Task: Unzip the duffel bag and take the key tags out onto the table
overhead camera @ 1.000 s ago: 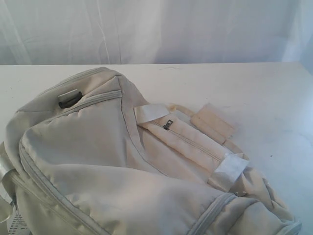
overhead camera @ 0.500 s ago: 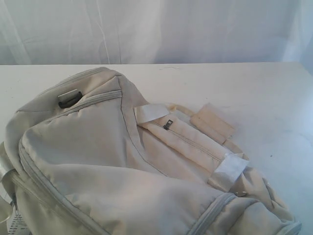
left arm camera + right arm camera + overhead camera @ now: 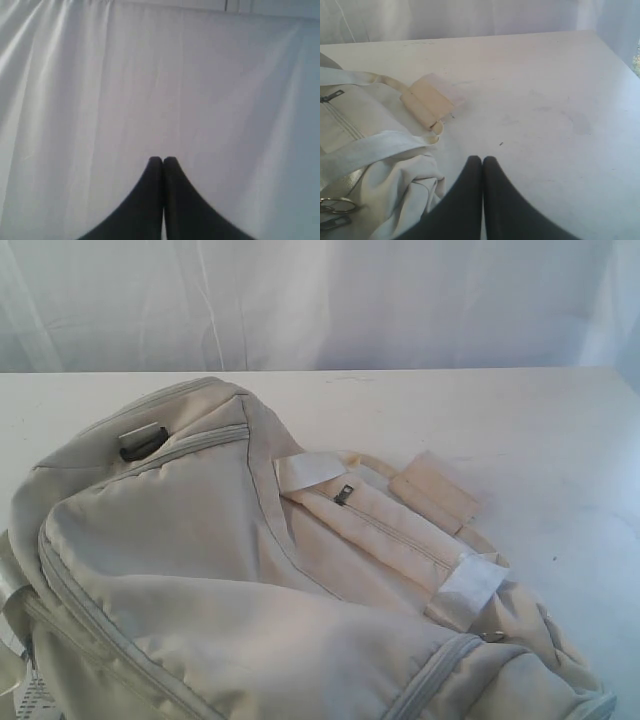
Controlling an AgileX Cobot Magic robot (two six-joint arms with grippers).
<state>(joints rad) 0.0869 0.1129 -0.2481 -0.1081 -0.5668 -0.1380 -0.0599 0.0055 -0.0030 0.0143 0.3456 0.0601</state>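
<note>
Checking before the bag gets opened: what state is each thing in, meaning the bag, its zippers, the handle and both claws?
Duffel bag: slumped on the table, zippers in view closed.
Pocket zipper: closed.
Handle wrap: lying flat on the table beside the bag.
Left claw: shut, empty.
Right claw: shut, empty, over the table near the bag.
Key tags: not in view.

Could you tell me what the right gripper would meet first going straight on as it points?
Most likely the bare table ahead of the right gripper; the duffel bag sits off that line. Depth is unclear.
</note>
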